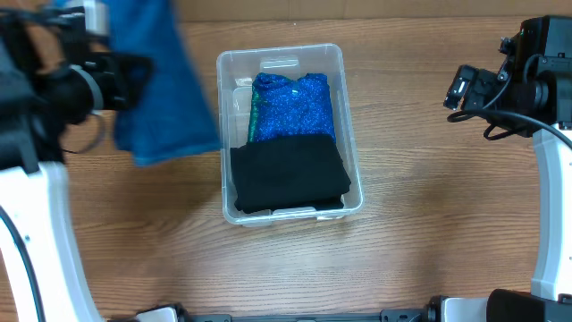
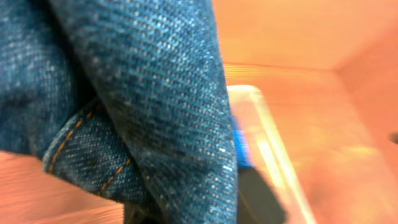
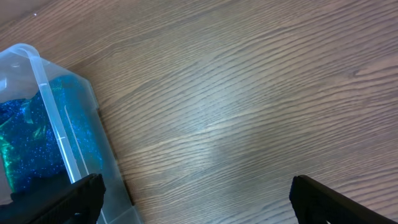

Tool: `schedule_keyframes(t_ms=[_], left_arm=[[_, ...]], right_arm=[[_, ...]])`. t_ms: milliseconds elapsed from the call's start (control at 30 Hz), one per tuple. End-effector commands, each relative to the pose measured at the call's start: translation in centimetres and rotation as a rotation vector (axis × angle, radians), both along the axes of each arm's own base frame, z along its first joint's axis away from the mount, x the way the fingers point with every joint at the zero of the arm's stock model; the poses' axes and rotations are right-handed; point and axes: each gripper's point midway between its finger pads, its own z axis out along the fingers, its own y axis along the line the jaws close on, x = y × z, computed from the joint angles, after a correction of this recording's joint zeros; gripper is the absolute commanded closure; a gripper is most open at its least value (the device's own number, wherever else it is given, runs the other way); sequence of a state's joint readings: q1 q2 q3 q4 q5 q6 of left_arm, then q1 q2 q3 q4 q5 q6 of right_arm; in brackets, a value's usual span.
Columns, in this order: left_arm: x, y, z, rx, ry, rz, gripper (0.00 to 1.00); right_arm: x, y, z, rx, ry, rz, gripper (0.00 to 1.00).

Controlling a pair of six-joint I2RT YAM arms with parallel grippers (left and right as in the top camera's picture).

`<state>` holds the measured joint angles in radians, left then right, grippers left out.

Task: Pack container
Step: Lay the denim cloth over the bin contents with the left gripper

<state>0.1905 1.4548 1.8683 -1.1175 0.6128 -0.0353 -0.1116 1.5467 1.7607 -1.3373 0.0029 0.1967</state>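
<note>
Container [image 1: 355,170] centre frame, holds black cloth [image 1: 288,176] and sparkly blue cloth [image 1: 293,105]. Left gripper [image 1: 125,67] upper left, clamped on denim cloth [image 1: 165,89], raised beside the container, not yet in. Right gripper [image 3: 199,202] fingers apart, empty

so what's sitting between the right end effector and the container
nothing, just bare wooden table between the right end effector and the container; the overhead and right wrist views both show it

Robot lab workstation, wood-grain table [image 1: 429,233].
</note>
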Motion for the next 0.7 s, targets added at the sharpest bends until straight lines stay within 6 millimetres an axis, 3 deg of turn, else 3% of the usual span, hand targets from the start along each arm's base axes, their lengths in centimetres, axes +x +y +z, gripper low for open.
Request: schedule_keyframes(t_ms=[0,67,233,433,567,667], left_arm=[[-2.7,-7.6,3.2,-0.051,-0.038,-0.079,0.96],[-2.9,-11.0,2.5,-0.018,-0.020,-0.093,0.96],[-0.8,-16.4,-1.3,0.023,0.078,-0.034,0.96],[3.0,-23.2,-8.4,0.009,0.207,-0.144,0.96],[4.1,-25.0,-12.8,0.014,0.308,-0.185,0.96],[4.1,-23.6,-15.8,0.085,0.394,-0.136,0.93]], right_arm=[[-0.2,0.0,0.6,0.001,-0.017,0.005,0.00],[-0.2,0.0,0.6,0.000,-0.017,0.005,0.00],[-0.2,0.0,0.6,0.000,-0.017,0.004,0.00],[-0.2,0.0,0.6,0.000,-0.015,0.004,0.00],[-0.2,0.0,0.6,0.000,-0.016,0.004,0.00],[-0.2,0.0,0.6,0.000,-0.015,0.004,0.00]])
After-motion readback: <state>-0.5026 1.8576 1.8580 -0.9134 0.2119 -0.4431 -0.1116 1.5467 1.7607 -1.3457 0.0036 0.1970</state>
